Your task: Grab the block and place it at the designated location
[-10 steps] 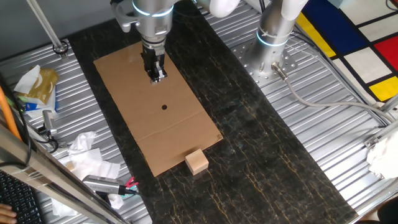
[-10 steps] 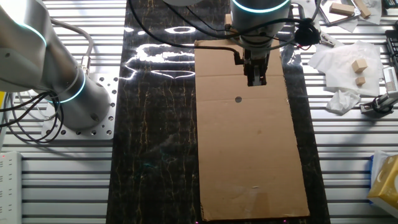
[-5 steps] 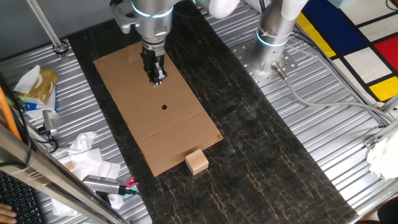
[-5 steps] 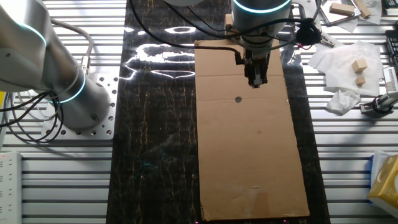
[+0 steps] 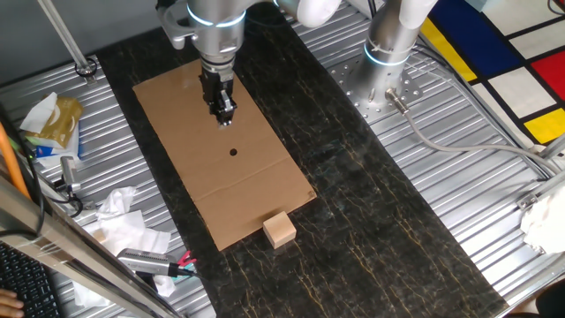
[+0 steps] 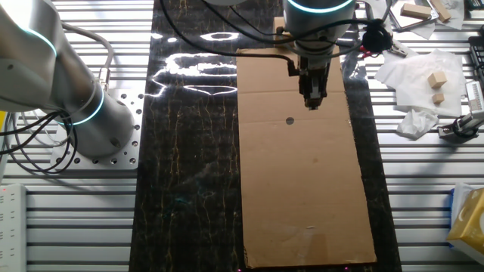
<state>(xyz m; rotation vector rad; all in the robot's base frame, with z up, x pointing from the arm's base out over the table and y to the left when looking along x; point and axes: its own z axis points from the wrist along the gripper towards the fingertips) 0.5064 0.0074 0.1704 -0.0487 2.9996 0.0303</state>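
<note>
A robotics lab: a ribbed aluminium bench (image 5: pixel 459 168) carrying bolted-down robot arm bases (image 6: pixel 91 121) and loose cables (image 5: pixel 441 141).

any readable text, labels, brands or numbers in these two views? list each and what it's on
None can be read in either view.
Cardboard sheet: plain, only a black dot, no print.
Block: plain faces.
Yellow packet at the table's edge: may carry print, too small and blurred to read.
Yellow box in the other fixed view: no legible print.
Gripper and arm: no legible marking.
</note>
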